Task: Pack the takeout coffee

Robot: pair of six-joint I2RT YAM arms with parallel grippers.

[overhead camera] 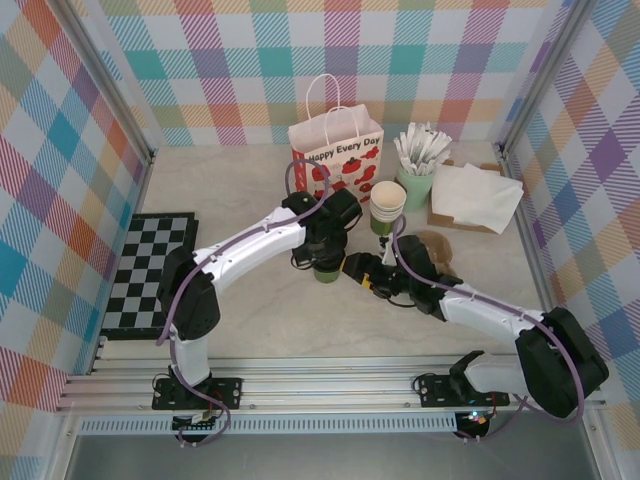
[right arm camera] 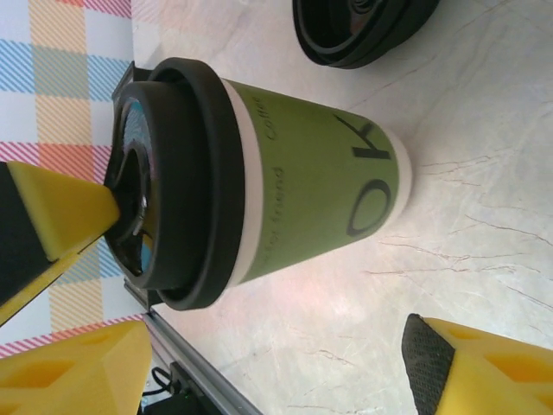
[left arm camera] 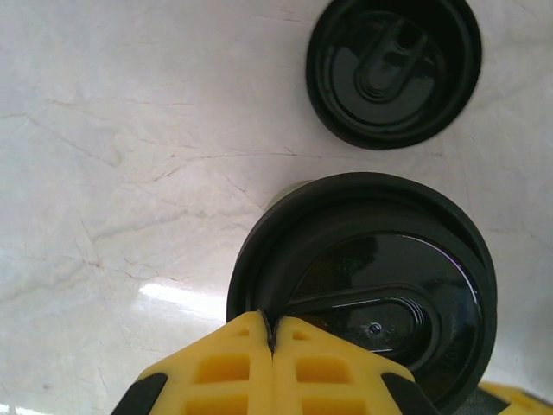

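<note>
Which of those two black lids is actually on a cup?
The lid under the closed yellow fingers caps the green cup; the other lid lies loose on the table.

Top view: takeout coffee (overhead camera: 327, 275) mostly hidden under left tool (overhead camera: 323, 258). Right wrist: loose lid (right arm camera: 363, 30) cut by top edge.

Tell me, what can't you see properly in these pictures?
- Top view: left arm hides most of the cup; the bag's walls hide its inside.
- Left wrist view: the lid hides the cup's green side; left fingers cover the lid's near edge.
- Right wrist view: top edge cuts off the loose lid.
</note>
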